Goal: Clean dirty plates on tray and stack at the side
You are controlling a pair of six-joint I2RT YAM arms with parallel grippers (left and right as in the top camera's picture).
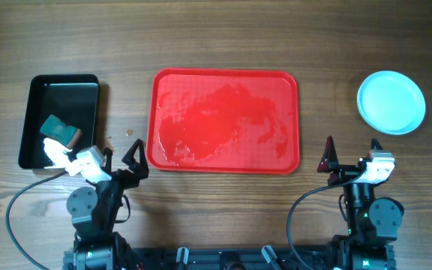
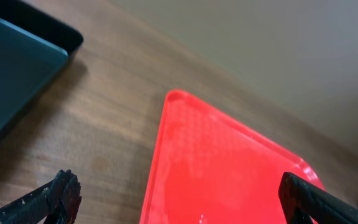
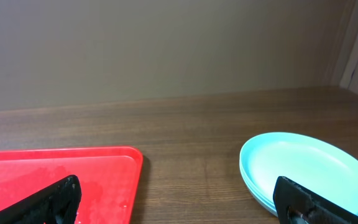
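The red tray (image 1: 223, 120) lies in the middle of the table with no plates on it; its surface looks wet. The pale blue plates (image 1: 391, 102) sit stacked at the far right, off the tray. They also show in the right wrist view (image 3: 303, 165) beside the tray's corner (image 3: 98, 165). My left gripper (image 1: 122, 154) is open and empty near the tray's front-left corner (image 2: 229, 162). My right gripper (image 1: 351, 154) is open and empty, between the tray and the plates, near the front edge.
A glossy black tray (image 1: 58, 120) stands at the left and holds a teal sponge (image 1: 60, 130) and something white. It shows in the left wrist view (image 2: 17, 62) too. A small speck (image 1: 130, 133) lies between the two trays.
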